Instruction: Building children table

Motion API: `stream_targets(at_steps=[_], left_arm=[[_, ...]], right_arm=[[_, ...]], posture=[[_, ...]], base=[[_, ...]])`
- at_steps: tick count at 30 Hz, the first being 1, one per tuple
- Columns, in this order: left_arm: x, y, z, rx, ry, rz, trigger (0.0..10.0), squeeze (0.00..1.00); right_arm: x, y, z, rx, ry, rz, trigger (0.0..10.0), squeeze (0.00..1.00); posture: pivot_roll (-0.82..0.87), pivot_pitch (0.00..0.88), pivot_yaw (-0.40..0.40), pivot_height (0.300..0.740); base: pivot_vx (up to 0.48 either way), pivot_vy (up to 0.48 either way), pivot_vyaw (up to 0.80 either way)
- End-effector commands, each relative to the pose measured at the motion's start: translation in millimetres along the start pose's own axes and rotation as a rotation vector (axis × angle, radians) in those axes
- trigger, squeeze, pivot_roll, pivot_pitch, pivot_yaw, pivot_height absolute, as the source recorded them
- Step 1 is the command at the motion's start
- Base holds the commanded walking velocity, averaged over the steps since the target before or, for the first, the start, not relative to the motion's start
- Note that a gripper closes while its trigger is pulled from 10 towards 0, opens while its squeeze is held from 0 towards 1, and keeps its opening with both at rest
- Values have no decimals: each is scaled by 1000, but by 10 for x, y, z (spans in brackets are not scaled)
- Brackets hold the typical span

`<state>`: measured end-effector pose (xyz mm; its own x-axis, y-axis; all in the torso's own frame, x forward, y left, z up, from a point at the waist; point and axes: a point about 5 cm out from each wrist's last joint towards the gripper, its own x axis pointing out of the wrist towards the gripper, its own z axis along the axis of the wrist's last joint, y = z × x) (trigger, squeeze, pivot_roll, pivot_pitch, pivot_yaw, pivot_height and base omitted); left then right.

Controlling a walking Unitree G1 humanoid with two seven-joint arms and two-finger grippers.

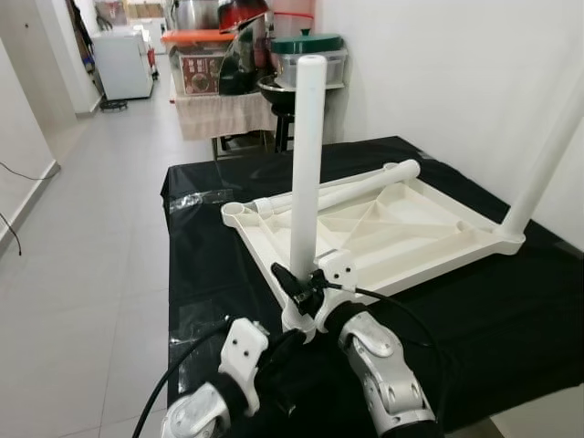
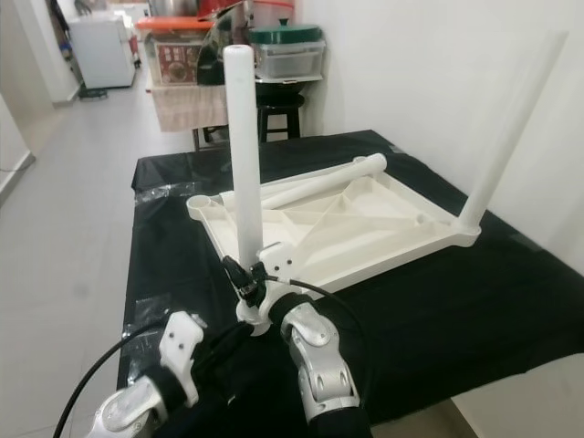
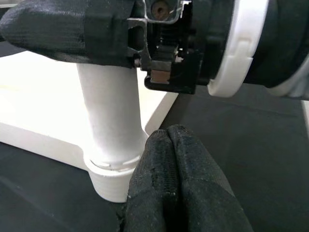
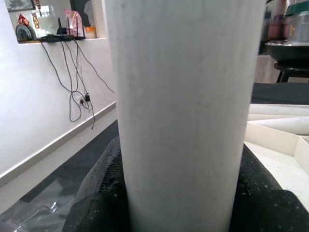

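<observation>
**Seating the near leg**

My right gripper [image 1: 306, 290] clamps the upright leg [image 1: 307, 164] low, frame centre, steadying it in the tabletop's [image 1: 411, 233] corner socket. Left gripper [image 3: 169, 159], fingers together, rests beside the socket. Beyond lies a spare leg [image 1: 351, 189].

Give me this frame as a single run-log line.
right gripper: shut on near leg, upright in tabletop corner | left gripper: shut, by leg base | far-right leg fitted | loose leg lying on tabletop
</observation>
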<state>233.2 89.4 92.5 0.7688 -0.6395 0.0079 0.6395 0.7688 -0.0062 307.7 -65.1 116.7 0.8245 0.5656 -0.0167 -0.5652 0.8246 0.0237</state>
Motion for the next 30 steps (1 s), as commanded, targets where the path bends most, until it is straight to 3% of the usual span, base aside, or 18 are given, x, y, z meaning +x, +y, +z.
stream_targets(at_steps=[1,2,4,5,8,10,13,15,16,17,18,24,28,30], left_arm=[[-1,90,-39,2,34,49,10000,0],[11,127,-23,7,32,69,10000,0],[11,127,-23,7,32,69,10000,0],[23,181,8,22,31,89,10000,0],[30,218,35,32,28,99,10000,0],[49,318,106,45,15,134,10000,0],[55,351,128,48,11,146,10000,0],[60,385,121,26,21,179,10000,0],[62,394,109,9,30,191,10000,0],[62,394,109,9,30,191,10000,0],[53,406,83,-8,45,215,10000,0],[39,443,70,-9,56,261,10000,0],[-18,503,55,-19,64,296,10000,0],[-27,504,46,-17,65,296,10000,0]], right_arm=[[-126,10,-449,72,218,-37,0,0],[-130,17,-407,70,200,-43,10000,0],[-130,17,-407,70,200,-43,10000,0],[-178,19,-317,65,176,-67,10000,1000],[-198,-21,-275,67,157,-67,10000,1000],[-257,-168,-183,40,113,-73,10000,1000],[-279,-222,-153,29,98,-75,10000,1000],[-381,-339,-92,-73,70,-73,10000,1000],[-430,-376,-66,-61,52,-86,10000,769],[-430,-376,-66,-61,52,-86,10000,769],[-513,-375,-61,-58,36,-86,10000,0],[-641,-329,-79,-28,23,-84,10000,0],[-875,-237,-76,17,15,-62,10000,0],[-901,-232,-76,17,12,-57,10000,0]], posture=[[-1,0,-18,740],[-4,0,-15,740],[-4,0,-15,740],[-11,0,-8,740],[-15,0,-4,740],[-22,0,3,740],[-22,0,3,740],[-27,0,2,740],[-35,0,9,740],[-35,0,9,740],[-40,0,17,740],[-50,0,21,740],[-66,0,33,740],[-66,0,33,740]], base=[[0,0,0],[0,0,0],[0,0,0],[0,0,0],[0,0,0],[0,0,0],[0,0,0],[0,0,0],[0,0,0],[0,0,0],[0,0,0],[0,0,0],[0,0,0],[0,0,0]])
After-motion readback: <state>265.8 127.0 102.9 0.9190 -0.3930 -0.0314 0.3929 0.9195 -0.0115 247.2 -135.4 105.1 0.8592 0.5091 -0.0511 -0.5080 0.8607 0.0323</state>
